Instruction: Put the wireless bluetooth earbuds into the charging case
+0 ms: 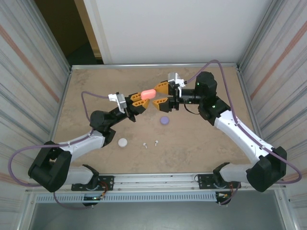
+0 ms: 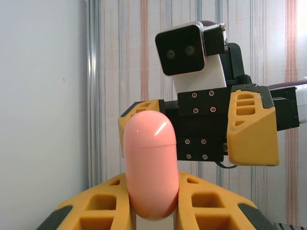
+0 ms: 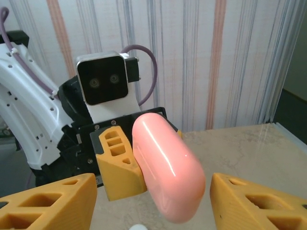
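**Inspector:** Left gripper (image 1: 143, 98). State of the fingers?

**Assistant:** Pinching the pink case (image 1: 148, 93) by one end, a finger on each flank. The case is held in the air, above the table (image 1: 96, 86).

**Inspector:** Right gripper (image 1: 159, 94)?

**Assistant:** Fingers spread. In its wrist view they stand either side of the case's free end, with a gap showing on both sides. No contact noted.

**Inspector:** How does the case lie?

**Assistant:** Its long axis runs from the left gripper straight toward the right one. The rounded free end points into the open right jaws, and the lid looks shut.

**Inspector:** And the earbuds?

**Assistant:** Two white earbuds (image 1: 150, 143) lie on the table, near the front edge and well apart from both grippers. None are in the case. A purple case (image 1: 164, 120) lies below the right gripper, and a white case (image 1: 123, 142) sits to the left of the earbuds.

**Inspector:** Finding?

**Assistant:** The right arm is nearer the free end. In my judgement the next move depends on those jaws closing square across the long axis. If they close off-centre, the case could twist in the left grip.
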Controlling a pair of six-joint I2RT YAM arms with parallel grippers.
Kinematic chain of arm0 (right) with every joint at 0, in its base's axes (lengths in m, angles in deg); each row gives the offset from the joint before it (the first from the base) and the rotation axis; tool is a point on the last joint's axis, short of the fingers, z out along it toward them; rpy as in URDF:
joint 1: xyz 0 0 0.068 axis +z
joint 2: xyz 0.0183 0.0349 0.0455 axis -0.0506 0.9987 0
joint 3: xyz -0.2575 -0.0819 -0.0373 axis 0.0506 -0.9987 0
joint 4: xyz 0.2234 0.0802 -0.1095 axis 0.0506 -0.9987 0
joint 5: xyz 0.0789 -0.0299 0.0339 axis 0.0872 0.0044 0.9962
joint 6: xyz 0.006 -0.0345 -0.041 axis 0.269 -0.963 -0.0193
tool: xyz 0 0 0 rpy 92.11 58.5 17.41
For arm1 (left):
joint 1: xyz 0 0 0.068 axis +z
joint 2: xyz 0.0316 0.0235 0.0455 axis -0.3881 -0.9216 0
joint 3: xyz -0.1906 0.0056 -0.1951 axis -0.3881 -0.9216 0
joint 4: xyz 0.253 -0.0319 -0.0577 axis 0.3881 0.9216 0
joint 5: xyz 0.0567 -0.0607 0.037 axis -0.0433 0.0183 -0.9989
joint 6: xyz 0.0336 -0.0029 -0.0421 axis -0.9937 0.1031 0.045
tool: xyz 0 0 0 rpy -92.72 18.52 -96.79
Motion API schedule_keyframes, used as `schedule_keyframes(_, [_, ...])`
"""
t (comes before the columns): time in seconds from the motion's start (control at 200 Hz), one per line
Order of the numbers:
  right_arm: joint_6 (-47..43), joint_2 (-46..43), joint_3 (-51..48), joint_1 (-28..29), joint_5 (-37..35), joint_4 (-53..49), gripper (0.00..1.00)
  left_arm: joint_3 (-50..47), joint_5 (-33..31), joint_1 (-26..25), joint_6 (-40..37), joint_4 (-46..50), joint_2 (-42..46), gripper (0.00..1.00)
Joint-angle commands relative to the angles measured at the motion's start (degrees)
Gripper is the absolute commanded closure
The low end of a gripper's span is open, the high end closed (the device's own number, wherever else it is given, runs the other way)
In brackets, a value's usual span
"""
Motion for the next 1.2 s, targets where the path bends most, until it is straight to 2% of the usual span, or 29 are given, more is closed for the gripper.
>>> schedule_keyframes(0.0, [-0.6,1.0,2.4,0.5,0.9,0.1,0.41,1.8,0.8,-0.6,0.4,-1.5,0.4,1.00])
schedule_keyframes(0.266, [-0.5,2.3,3.3,1.1,1.5,0.1,0.52,1.8,0.7,-0.6,0.5,-1.5,0.3,1.00])
schedule_keyframes(0.501, [0.0,2.7,3.7,1.3,1.5,0.1,0.68,1.9,0.7,-0.6,0.5,-1.5,-0.1,1.00])
schedule_keyframes(0.727, [0.9,1.9,3.2,1.4,0.8,0.1,0.80,1.9,0.3,-0.5,0.4,-1.4,-0.1,1.00])
schedule_keyframes(0.812, [1.1,1.4,2.9,1.4,0.4,0.1,0.80,1.9,0.1,-0.5,0.4,-1.4,-0.2,0.93])
schedule_keyframes(0.887, [1.4,0.8,2.4,1.4,-0.1,0.2,0.80,1.9,0.0,-0.6,0.4,-1.5,-0.2,0.79])
schedule_keyframes(1.017, [1.6,-0.1,1.9,1.3,-1.2,-0.1,0.81,1.5,-0.7,-0.6,0.1,-1.4,0.1,0.63])
schedule_keyframes(1.118, [1.7,-0.9,1.4,1.2,-1.7,-0.4,0.81,1.0,-1.9,-0.6,-0.3,-1.2,0.4,0.54])
schedule_keyframes(1.193, [1.8,-1.4,1.2,1.1,-2.4,-0.7,0.81,0.6,-2.4,-0.5,-0.7,-1.0,0.7,0.52])
